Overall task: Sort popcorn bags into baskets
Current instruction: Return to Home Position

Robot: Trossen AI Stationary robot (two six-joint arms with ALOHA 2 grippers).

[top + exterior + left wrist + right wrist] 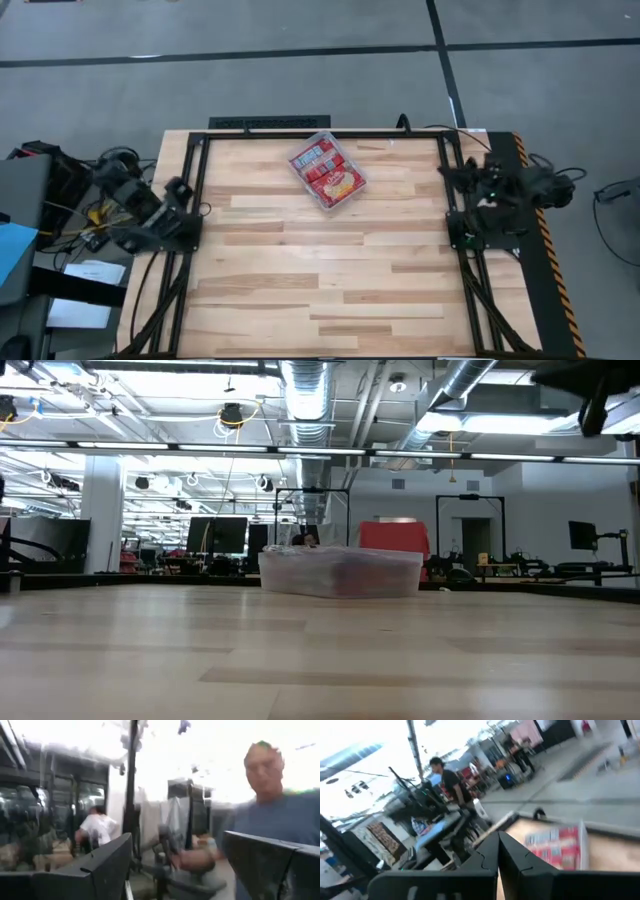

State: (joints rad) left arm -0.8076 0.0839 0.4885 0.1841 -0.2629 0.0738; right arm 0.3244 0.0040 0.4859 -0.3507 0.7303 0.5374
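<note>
Wooden table [320, 270]: the boards on the near side of the clear tub [300, 575] are showing no packet in the high or low views.

Left gripper [176, 837]: it is sitting off the table's left edge, well apart from the tub and level with a point just nearer than it. Its two fingers [102, 867] are standing wide apart and are gripping nothing. The wrist camera is looking out into the room rather than at the tub, which is consistent with an arm parked clear of the work.

Right gripper [498, 840]: it is sitting at the table's right edge, well apart from the tub. Its fingers are pressed together with nothing between them, and the tub is showing ahead of them across the boards.

Clear tub: it is resting toward the far middle of the table, turned at an angle to the edges. The popcorn bags [330, 172] are lying flat inside it, packed side by side, red faces and pale labels up. None is overhanging the rim as far as can be told.

Judgement: sorting is looking complete, and both arms are being kept wide of the tub so that it is not disturbed.

Beyond the tub: people are standing in the workshop, none reaching toward the table.
</note>
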